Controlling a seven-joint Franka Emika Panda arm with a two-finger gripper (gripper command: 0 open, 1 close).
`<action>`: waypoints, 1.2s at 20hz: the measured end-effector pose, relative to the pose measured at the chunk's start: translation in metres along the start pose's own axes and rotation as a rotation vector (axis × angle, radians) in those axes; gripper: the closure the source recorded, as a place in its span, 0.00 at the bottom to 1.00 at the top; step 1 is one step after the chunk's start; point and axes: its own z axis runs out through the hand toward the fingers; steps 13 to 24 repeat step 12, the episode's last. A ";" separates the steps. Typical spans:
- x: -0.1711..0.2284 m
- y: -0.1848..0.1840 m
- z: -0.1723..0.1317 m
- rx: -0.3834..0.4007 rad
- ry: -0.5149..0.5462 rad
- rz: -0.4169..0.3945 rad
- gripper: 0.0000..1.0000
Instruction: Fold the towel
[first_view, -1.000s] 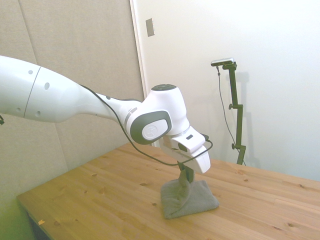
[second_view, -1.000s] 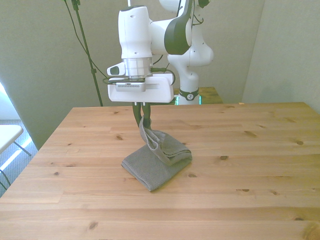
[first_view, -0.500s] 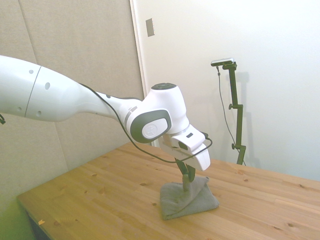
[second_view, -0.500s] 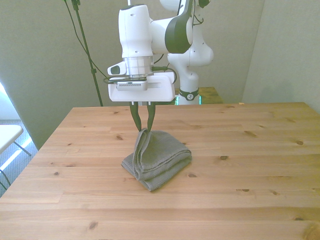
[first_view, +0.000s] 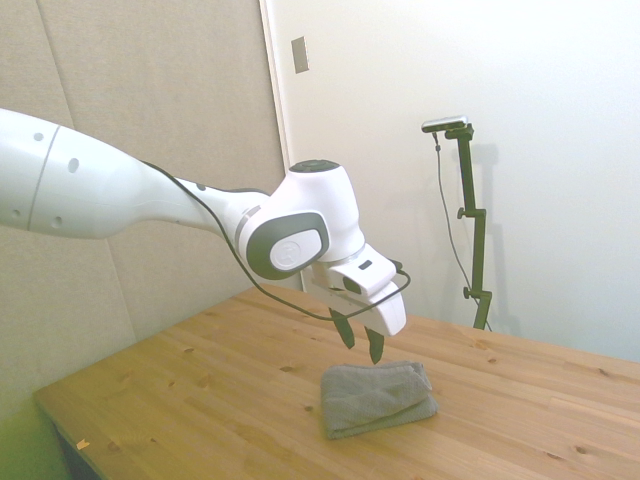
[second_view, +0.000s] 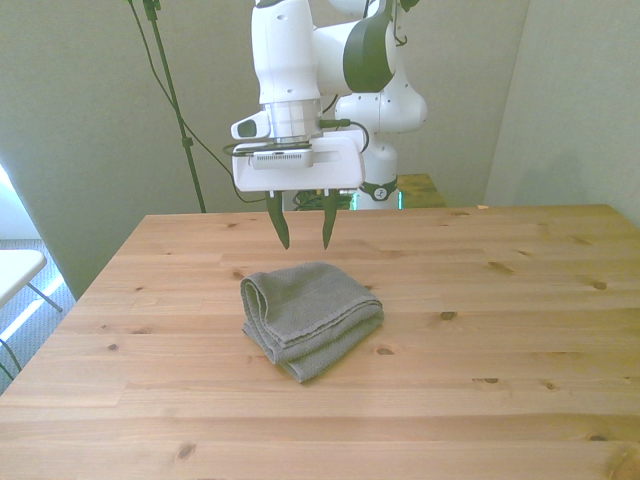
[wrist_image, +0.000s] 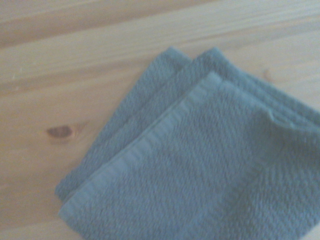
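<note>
A light wooden table (second_view: 520, 330) with visible knots and plank seams carries one thing: a medium-grey soft cloth towel (second_view: 311, 317) (first_view: 377, 397) (wrist_image: 200, 170), folded into thick stacked layers, lying flat near the table's middle.

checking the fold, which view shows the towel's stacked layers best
The wrist view: the towel takes up its lower right, with stepped layer edges plainly visible. The front view shows the whole towel on the table, layers only faintly. The side view shows the towel as a low bundle.

Matt, nubby grey cloth towel (second_view: 311, 318) on smooth knotty wooden table (second_view: 520, 330); glossy white plastic arm (first_view: 120, 195).
</note>
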 end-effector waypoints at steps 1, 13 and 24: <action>-0.011 0.004 -0.006 -0.006 -0.014 0.005 0.00; -0.160 0.038 -0.023 -0.025 -0.059 -0.099 0.00; -0.160 0.038 -0.023 -0.025 -0.059 -0.099 0.00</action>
